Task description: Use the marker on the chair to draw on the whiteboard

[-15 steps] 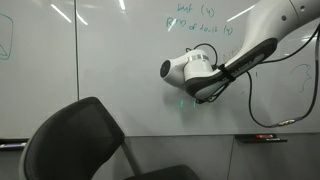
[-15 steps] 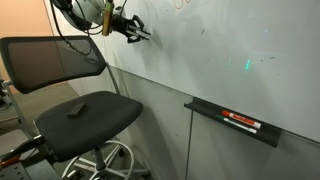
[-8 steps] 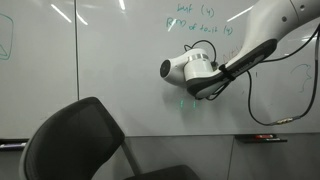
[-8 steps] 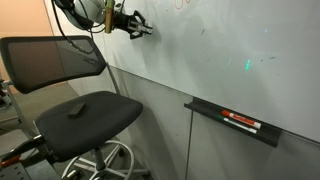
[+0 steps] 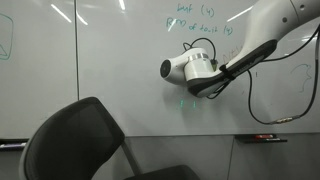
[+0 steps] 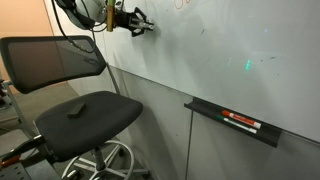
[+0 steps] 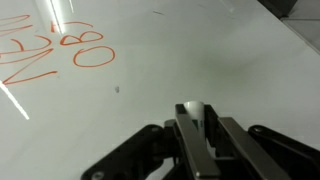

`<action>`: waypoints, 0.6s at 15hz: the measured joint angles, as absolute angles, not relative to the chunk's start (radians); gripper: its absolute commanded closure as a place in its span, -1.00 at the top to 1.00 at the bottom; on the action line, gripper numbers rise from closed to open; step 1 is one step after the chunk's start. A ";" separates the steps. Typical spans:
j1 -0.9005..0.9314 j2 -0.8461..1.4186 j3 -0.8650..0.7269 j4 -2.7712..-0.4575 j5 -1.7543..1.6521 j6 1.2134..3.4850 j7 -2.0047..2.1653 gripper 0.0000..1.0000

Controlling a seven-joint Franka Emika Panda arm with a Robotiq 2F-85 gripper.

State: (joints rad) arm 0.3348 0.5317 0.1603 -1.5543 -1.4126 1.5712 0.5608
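Observation:
My gripper (image 7: 199,120) is shut on the marker (image 7: 192,108), whose pale end points at the whiteboard (image 7: 210,50) between the two fingers. In an exterior view the gripper (image 6: 135,20) is high up against the whiteboard (image 6: 220,50); whether the tip touches it I cannot tell. In an exterior view the white wrist hides the gripper in front of the whiteboard (image 5: 100,60), below green handwriting (image 5: 195,22). The dark chair (image 6: 70,85) stands below the arm, its curved backrest low in an exterior view of the chair (image 5: 75,140).
Orange writing (image 7: 50,50) marks the board to the left of the gripper. A black ledge (image 6: 235,122) under the board holds markers, and in an exterior view the ledge (image 5: 262,137) is at the right. A cable (image 5: 255,110) hangs from the arm.
The gripper with the marker has moved slightly upward along the whiteboard. The chair has not moved.

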 measured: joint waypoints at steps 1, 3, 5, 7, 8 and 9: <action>0.335 0.532 0.162 -1.555 -1.408 1.571 0.559 -0.81; 0.333 0.529 0.172 -1.561 -1.368 1.572 0.543 -0.81; 0.333 0.516 0.191 -1.584 -1.306 1.572 0.516 -0.81; 0.334 0.490 0.211 -1.622 -1.241 1.570 0.486 -0.81; 0.335 0.475 0.219 -1.642 -1.213 1.568 0.475 -0.81; 0.336 0.461 0.227 -1.660 -1.186 1.567 0.465 -0.81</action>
State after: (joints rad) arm 0.3359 0.4608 0.2267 -1.6597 -1.1860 1.5675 0.4647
